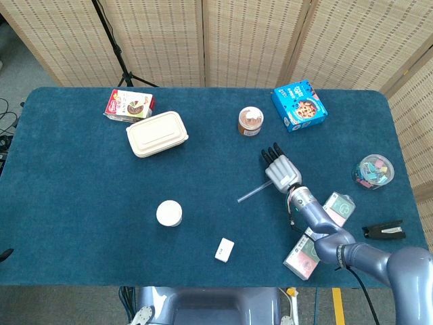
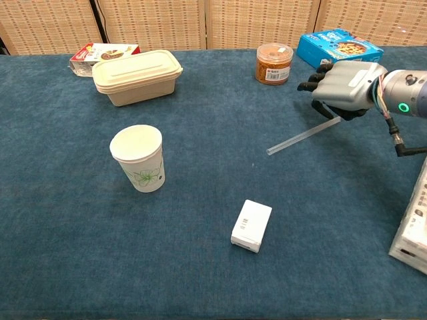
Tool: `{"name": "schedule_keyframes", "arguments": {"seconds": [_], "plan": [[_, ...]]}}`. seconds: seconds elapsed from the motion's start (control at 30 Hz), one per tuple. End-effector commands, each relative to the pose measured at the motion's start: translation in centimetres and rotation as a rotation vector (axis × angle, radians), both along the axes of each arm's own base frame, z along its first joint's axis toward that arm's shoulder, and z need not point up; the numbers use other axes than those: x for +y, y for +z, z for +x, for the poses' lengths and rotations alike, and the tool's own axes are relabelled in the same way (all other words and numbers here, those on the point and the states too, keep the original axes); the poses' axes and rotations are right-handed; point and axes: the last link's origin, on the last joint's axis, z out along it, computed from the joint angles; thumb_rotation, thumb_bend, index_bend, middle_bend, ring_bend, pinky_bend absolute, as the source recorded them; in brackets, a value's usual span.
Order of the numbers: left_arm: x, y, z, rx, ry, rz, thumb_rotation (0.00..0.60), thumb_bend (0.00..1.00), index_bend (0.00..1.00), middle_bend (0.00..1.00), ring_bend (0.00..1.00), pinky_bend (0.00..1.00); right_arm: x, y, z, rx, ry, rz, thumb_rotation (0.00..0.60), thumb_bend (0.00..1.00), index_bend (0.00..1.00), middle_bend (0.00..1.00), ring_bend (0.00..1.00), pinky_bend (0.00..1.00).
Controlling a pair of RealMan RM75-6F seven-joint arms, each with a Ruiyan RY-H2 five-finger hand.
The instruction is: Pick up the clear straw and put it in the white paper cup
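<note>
The thin clear plastic straw [image 2: 301,138] lies on the table by the thumb of the right hand [image 2: 343,89], right of middle. The white paper cup [image 2: 139,159] is seen lower left on the blue worktop [image 2: 200,200].

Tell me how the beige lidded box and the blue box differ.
The beige box is plain, rounded and lidded; the blue box is printed with cookies and sharp-cornered. The beige box sits left on the table, beside a red packet; the blue box sits far right, near the jar. Both lie untouched.
</note>
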Motion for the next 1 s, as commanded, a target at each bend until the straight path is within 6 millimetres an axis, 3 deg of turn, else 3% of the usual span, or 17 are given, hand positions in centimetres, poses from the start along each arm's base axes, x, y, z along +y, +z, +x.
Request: {"name": "schedule_keyframes", "arguments": {"seconds": [0.03,0.23,0.27,0.33,0.37,0.4,0.47,0.7,1.0], "plan": [[-0.1,0.0,0.1,0.000,-0.004,0.000,0.600,0.00,0.00,0.00,0.00,0.00,1.0,1.6,-0.8,0.026,-0.010,-0.030,0.600,1.00,0.47,0.00,0.00,0.00],[-0.1,0.0,0.1,0.000,-0.007,0.000,0.600,0.00,0.00,0.00,0.00,0.00,1.8,3.3,-0.8,0.021,-0.027,-0.056,0.600,0.99,0.45,0.00,0.00,0.00],[-0.1,0.0,0.1,0.001,-0.008,-0.001,0.600,0.00,0.00,0.00,0.00,0.00,1.8,3.6,-0.7,0.004,-0.030,-0.058,0.600,0.93,0.41,0.00,0.00,0.00],[-0.1,0.0,0.1,0.003,-0.009,-0.003,0.600,0.00,0.00,0.00,0.00,0.00,2.0,4.5,0.4,-0.123,-0.051,-0.055,0.600,0.59,0.30,0.00,0.00,0.00],[-0.1,0.0,0.1,0.004,-0.009,-0.004,0.600,0.00,0.00,0.00,0.00,0.00,2.1,4.9,0.8,-0.188,-0.057,-0.041,0.600,0.32,0.24,0.00,0.00,0.00],[-0.1,0.0,0.1,0.005,-0.009,-0.006,0.600,0.00,0.00,0.00,0.00,0.00,2.1,5.2,0.9,-0.239,-0.060,-0.025,0.600,0.12,0.20,0.00,0.00,0.00],[0.0,-0.1,0.1,0.005,-0.010,-0.009,0.600,0.00,0.00,0.00,0.00,0.00,2.3,5.7,1.3,-0.379,-0.089,0.026,0.600,0.00,0.21,0.00,0.00,0.00],[0.2,-0.2,0.1,0.009,-0.006,-0.015,0.600,0.00,0.00,0.00,0.00,0.00,3.3,6.0,0.5,-0.552,-0.119,0.201,0.600,0.00,0.32,0.02,0.00,0.00],[0.3,-0.4,0.3,0.013,-0.007,-0.019,0.600,0.00,0.00,0.00,0.00,0.00,2.8,3.6,2.1,-0.570,-0.100,0.293,0.600,0.00,0.36,0.02,0.00,0.00]]}}
